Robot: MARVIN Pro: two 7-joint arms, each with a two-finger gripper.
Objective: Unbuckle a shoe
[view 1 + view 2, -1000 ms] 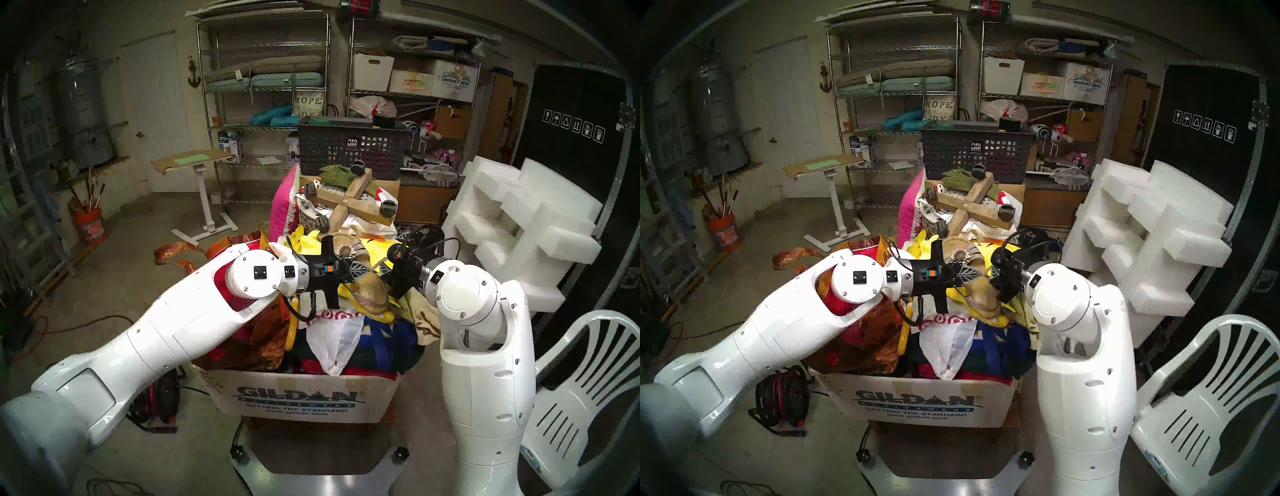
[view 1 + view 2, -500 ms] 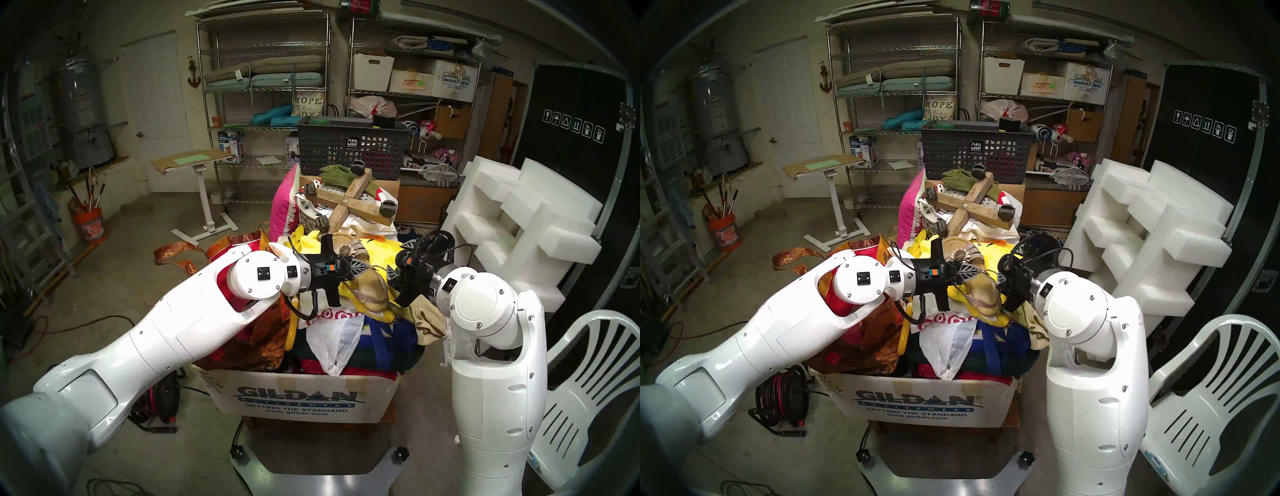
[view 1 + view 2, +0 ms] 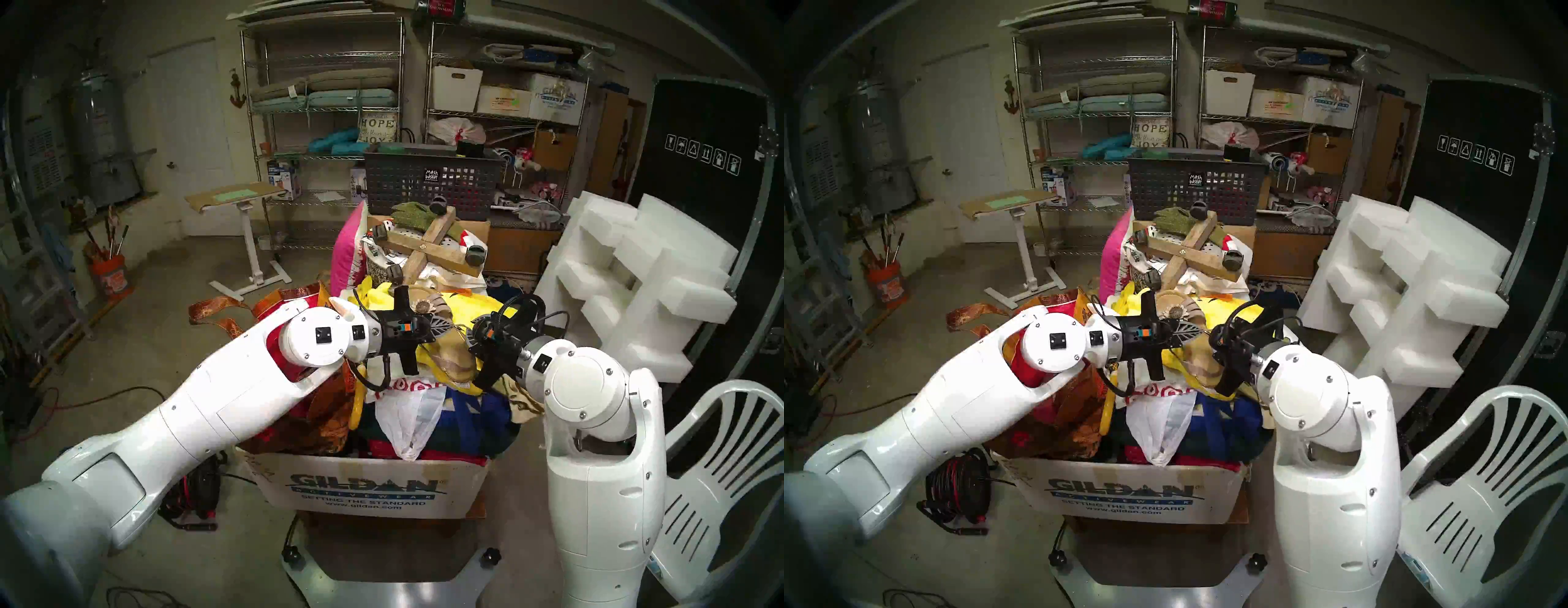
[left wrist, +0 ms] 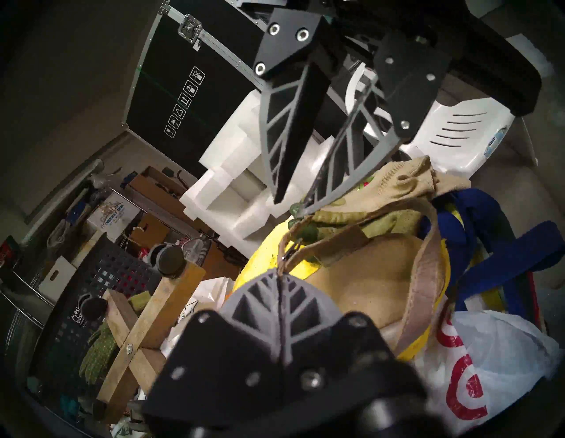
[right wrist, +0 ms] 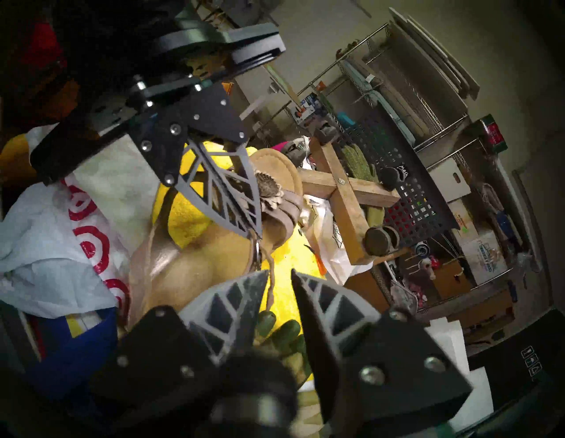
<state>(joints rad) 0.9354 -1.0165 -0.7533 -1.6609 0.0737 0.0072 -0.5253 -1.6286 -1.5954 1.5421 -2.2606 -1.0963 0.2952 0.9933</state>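
Note:
The tan shoe (image 3: 452, 356) (image 4: 367, 275) (image 5: 195, 266), a strappy sandal with a brown-and-cream flower (image 5: 270, 186), lies on yellow cloth on top of a heaped box. My left gripper (image 3: 449, 329) (image 4: 279, 272) (image 5: 258, 234) is shut on the thin ankle strap right beside the small buckle (image 4: 290, 252) (image 5: 258, 247). My right gripper (image 3: 471, 339) (image 4: 289, 205) (image 5: 279, 272) faces it from the right. Its jaws stand a narrow gap apart, and the strap's loose end (image 5: 270, 290) runs between the fingertips along one pad.
Tan gloves with green fingertips (image 4: 397, 183) (image 5: 281, 330) lie under my right gripper. A white plastic bag (image 3: 407, 416) and blue cloth fill the Gildan box (image 3: 369, 488). A wooden cross with casters (image 3: 428, 250) and a grey mesh basket (image 3: 428, 182) stand behind, white foam (image 3: 636, 276) and a chair (image 3: 721, 467) to the right.
My right arm drew back to the right, then came in left to the strap end, and its jaws narrowed. The left gripper kept its hold and place.

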